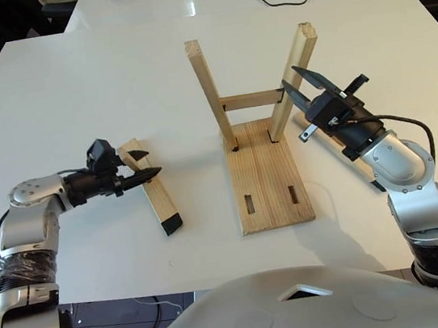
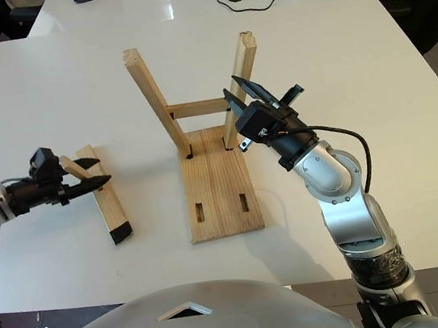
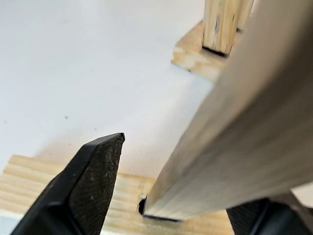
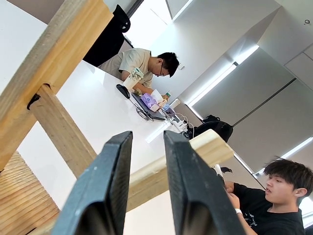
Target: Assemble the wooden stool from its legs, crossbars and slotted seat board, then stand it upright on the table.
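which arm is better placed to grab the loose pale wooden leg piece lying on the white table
Left: the left gripper straddles that pale wooden leg piece; the right gripper sits by an upright wooden leg.

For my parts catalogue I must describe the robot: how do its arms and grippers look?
The left arm and right arm have rounded silver-grey joint housings and black wrist units. The left gripper and right gripper each carry two flat black fingers tapering to points. A black cable loops beside the right wrist.

Legs (image 1: 210, 92) and crossbar (image 1: 251, 100) upright in far slots of seat board (image 1: 267, 186), loose leg (image 1: 159, 201) flat leftward.
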Controlling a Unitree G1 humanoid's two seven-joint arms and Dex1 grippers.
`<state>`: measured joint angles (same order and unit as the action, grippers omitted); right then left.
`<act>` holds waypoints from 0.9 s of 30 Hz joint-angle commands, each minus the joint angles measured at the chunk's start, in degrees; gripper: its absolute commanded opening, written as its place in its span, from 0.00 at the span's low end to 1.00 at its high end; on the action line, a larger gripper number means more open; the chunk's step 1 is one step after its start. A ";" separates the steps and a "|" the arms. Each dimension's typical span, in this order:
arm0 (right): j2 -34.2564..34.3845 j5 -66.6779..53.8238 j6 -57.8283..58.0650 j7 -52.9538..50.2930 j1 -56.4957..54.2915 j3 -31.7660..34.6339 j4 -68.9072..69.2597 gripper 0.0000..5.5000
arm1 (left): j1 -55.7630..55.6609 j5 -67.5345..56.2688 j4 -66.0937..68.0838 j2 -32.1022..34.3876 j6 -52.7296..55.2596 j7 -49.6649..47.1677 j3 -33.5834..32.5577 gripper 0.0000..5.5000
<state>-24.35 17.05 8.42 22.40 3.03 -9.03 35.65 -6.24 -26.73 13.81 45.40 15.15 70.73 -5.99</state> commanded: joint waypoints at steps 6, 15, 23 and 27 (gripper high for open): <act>-0.11 0.11 -0.74 -0.12 -1.15 0.27 -0.26 0.21 | -7.06 -12.42 -14.20 2.90 11.79 -1.42 -9.23 0.56; 0.00 0.26 -1.27 -0.28 -1.41 0.01 -0.77 0.21 | -10.95 -16.61 -18.81 1.52 17.37 -6.34 -10.61 0.56; -0.52 -0.17 -1.35 0.37 -0.99 0.41 -0.20 0.21 | -9.91 -17.69 -19.60 1.81 18.38 -7.66 -12.45 0.56; -1.06 -0.62 -1.28 1.01 -0.70 0.70 0.15 0.21 | -9.81 -19.10 -20.94 1.76 19.66 -8.83 -14.04 0.56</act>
<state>-24.87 16.87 7.15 22.66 2.36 -8.86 35.14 -16.30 -45.11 -6.08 46.88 34.00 62.53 -19.03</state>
